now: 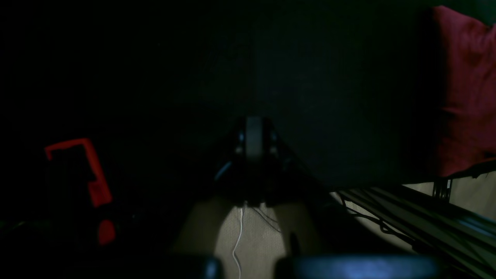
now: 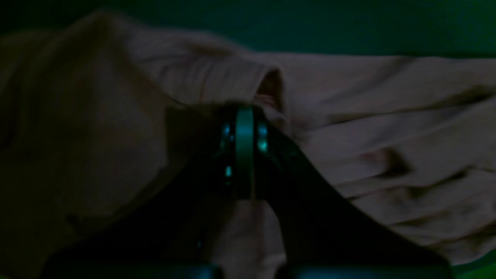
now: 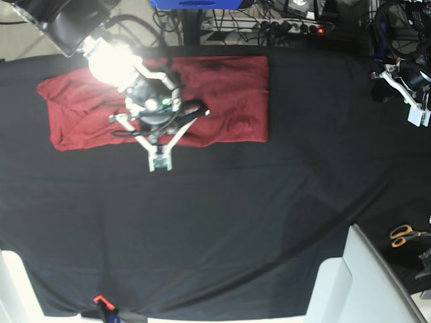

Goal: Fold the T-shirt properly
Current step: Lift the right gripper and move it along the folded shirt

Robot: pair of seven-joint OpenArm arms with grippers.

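Meanwhile: red shirt folded at the far side, both sets of fingers closed

Largest in the base view is the bench (image 3: 222,229), draped in a black cloth that fills nearly the whole picture. On it, toward 11 o'clock, lies the T-shirt (image 3: 229,94), a dark-red rectangle folded flat, with a looser, wrinkled part running out toward 9 o'clock.

Over the middle of the shirt hangs the right arm, with a bright glare on its upper part. Its fingers (image 3: 159,160) point toward 6 o'clock and reach just past the shirt's near edge, over the black cloth. In the right wrist view those fingers (image 2: 245,116) are pressed together, with creased fabric (image 2: 387,128) close behind them; whether any cloth is caught between them cannot be told.

At 3 o'clock, by the bench edge and well apart from the shirt, sits the left arm (image 3: 404,84). Its wrist view is very dark: the left fingers (image 1: 254,126) stand closed against the black cloth with nothing between them, and a strip of the shirt (image 1: 465,89) shows at that picture's 3 o'clock edge.

Scissors with orange handles (image 3: 404,234) lie at 4 o'clock.
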